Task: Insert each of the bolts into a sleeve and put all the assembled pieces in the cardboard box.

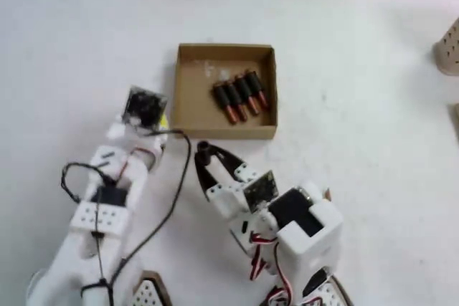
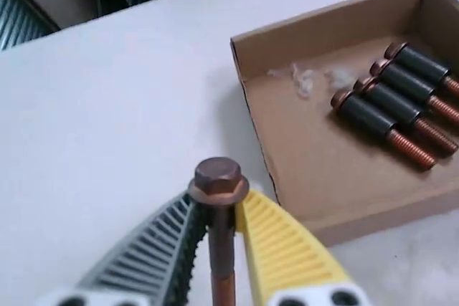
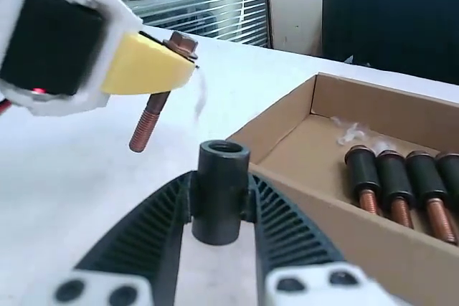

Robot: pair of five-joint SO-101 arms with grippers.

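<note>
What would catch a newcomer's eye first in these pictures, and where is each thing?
The open cardboard box in the middle of the table stands out, with four sleeved bolts lying side by side in its right half. Just in front of it, the left gripper grips a copper bolt below its head, while the right gripper holds a black sleeve upright, the two parts close but apart.

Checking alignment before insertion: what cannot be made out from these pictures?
- Bolt: left wrist view, lower shank cut off by the bottom edge; high view, covered by the left wrist camera.
- Assembled pieces: right wrist view, thread tips behind the cardboard box wall, the last cut by the right edge.
- Sleeve: right wrist view, bore too dark to see its depth.
</note>
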